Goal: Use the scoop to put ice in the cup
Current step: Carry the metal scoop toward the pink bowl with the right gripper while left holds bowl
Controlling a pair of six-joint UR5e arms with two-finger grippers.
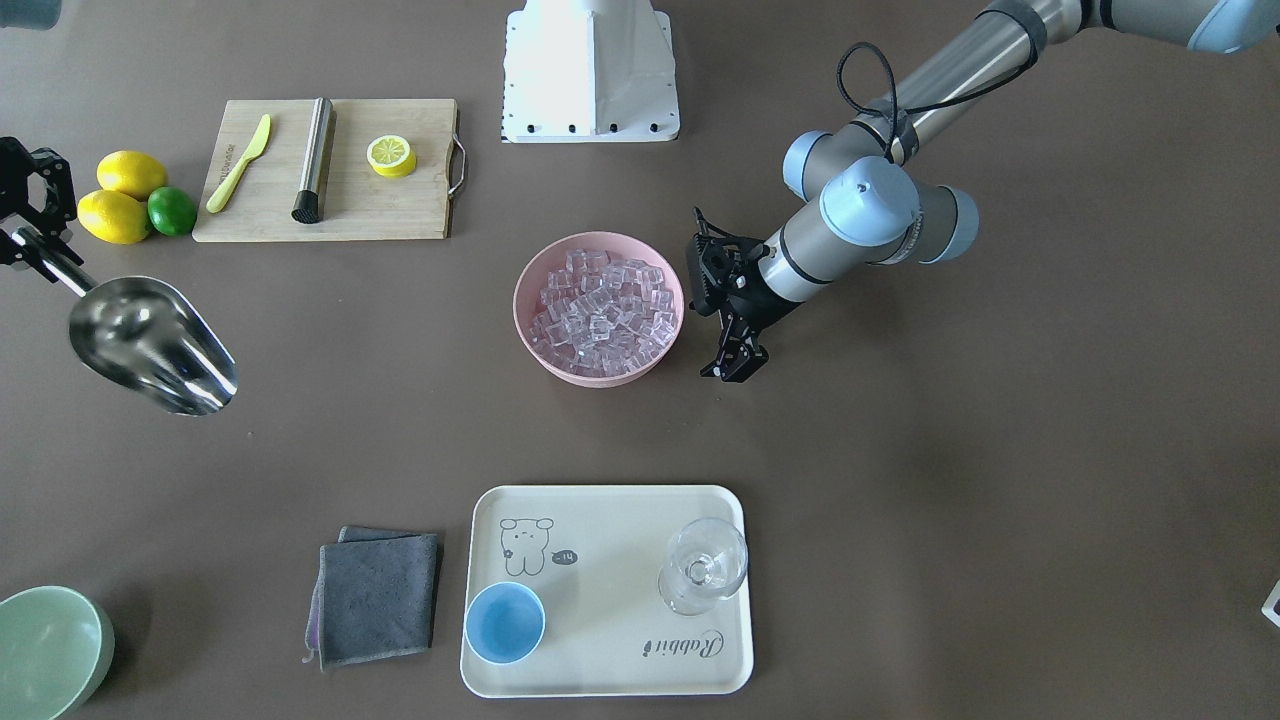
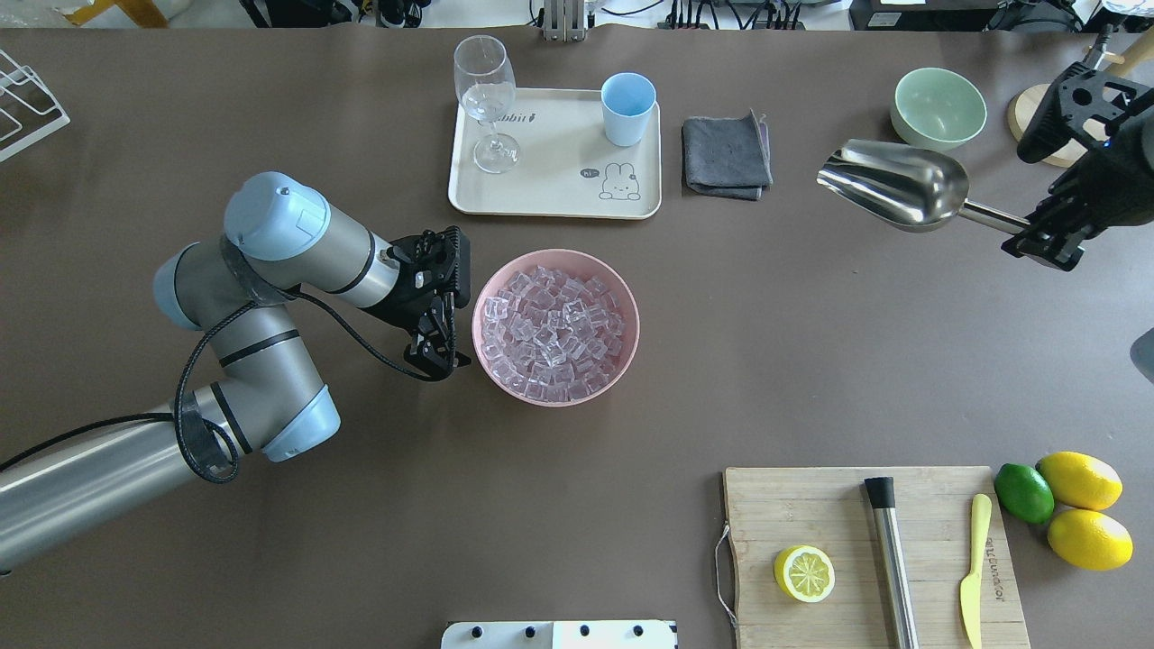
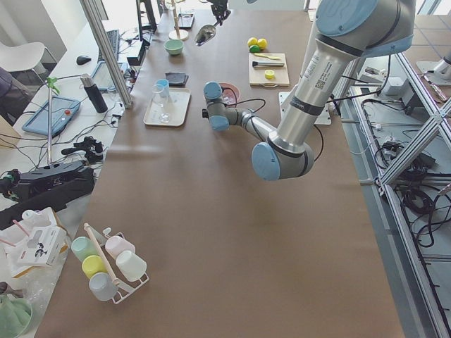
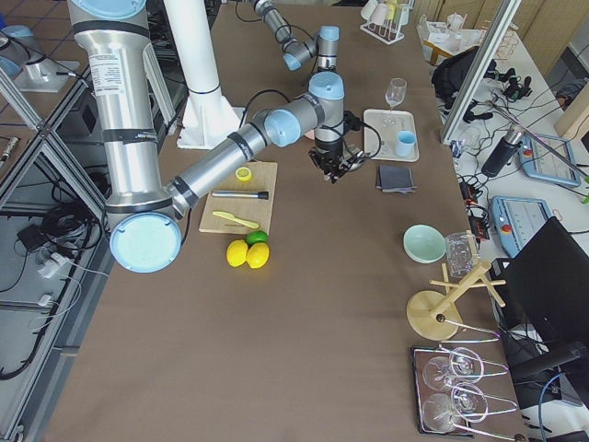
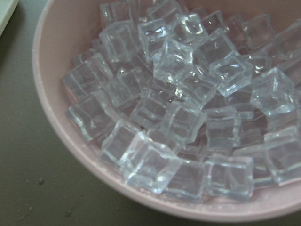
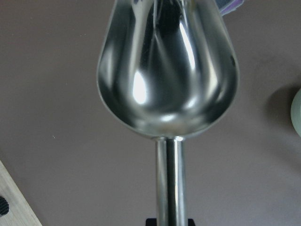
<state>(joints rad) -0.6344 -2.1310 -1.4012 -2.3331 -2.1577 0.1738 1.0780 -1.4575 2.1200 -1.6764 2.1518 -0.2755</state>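
Observation:
The ice (image 2: 554,324) is a heap of clear cubes filling a pink bowl (image 2: 556,255) at the table's middle; it fills the left wrist view (image 5: 178,108). My left gripper (image 2: 440,359) hangs just beside the bowl's left rim, open and empty. My right gripper (image 2: 1037,239) is shut on the thin handle of the steel scoop (image 2: 897,185), held above the table at the far right; its trough (image 6: 167,70) is empty. The light-blue cup (image 2: 628,108) stands upright on the cream tray (image 2: 541,194), beyond the bowl.
A clear stemmed glass (image 2: 487,95) stands on the tray's left. A grey cloth (image 2: 726,158) and a pale green bowl (image 2: 938,108) lie right of the tray. A cutting board (image 2: 811,505) holds a lemon half, steel cylinder and knife; lemons and a lime (image 2: 1023,493) lie beside it.

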